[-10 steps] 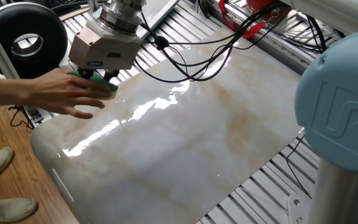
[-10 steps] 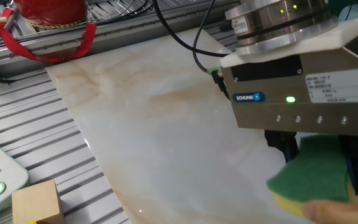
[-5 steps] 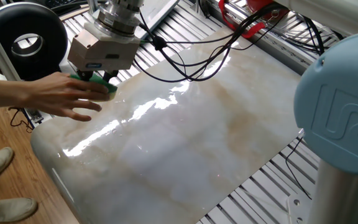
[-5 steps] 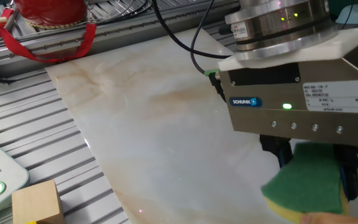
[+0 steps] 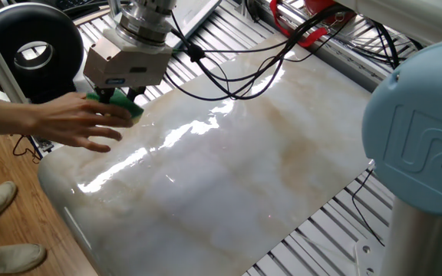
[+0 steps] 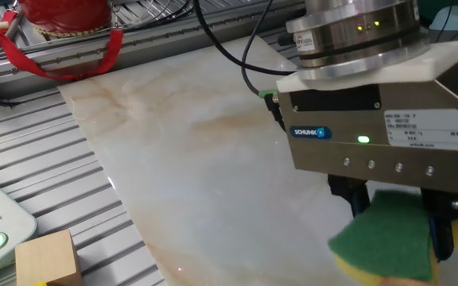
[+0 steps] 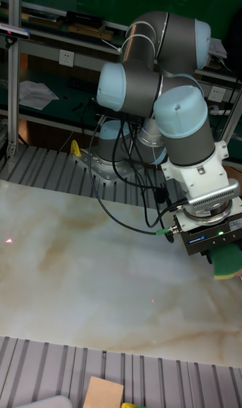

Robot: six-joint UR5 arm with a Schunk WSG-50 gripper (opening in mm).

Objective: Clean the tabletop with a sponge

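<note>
Leftmost in one fixed view, a bare human hand (image 5: 71, 123) reaches in and touches the small rectangular sponge with a green scouring layer over yellow foam (image 5: 117, 106). Directly above it, the grey box-bodied end effector (image 5: 118, 95) has its dark fingers (image 6: 359, 199) closed on the sponge, one on either side, the block hanging just below the body. It sits at the near-left corner of the large glossy white marble-look bench top (image 5: 236, 169); whether it touches the slab cannot be told. Black cables (image 5: 236, 73) trail rightward above the slab.
</note>
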